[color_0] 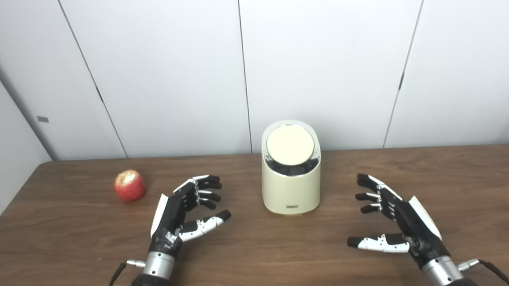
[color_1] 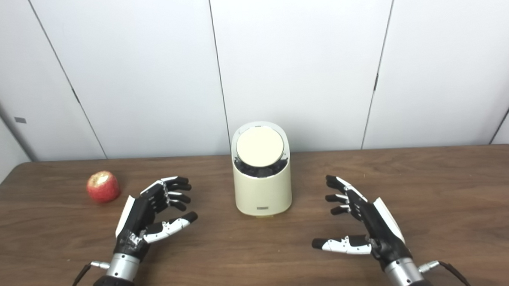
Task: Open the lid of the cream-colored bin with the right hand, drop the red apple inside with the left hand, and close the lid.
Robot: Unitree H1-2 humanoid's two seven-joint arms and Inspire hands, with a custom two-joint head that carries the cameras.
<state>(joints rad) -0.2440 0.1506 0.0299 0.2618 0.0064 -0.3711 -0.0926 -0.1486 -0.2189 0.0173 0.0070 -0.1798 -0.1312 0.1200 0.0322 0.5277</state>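
A cream-colored bin (color_0: 291, 188) stands upright near the middle of the brown table, its round lid (color_0: 290, 145) lying flat in the slanted top. To its left a red apple (color_0: 129, 185) rests on the table, with a pale patch on top. My left hand (color_0: 184, 210) hovers between the apple and the bin, open, fingers spread and holding nothing. On the bin's right, my right hand (color_0: 391, 216) is also open and empty, a hand's width from the bin wall.
The wooden table (color_0: 259, 263) runs to a white panelled wall (color_0: 242, 66) right behind the bin. Its left edge lies a little beyond the apple.
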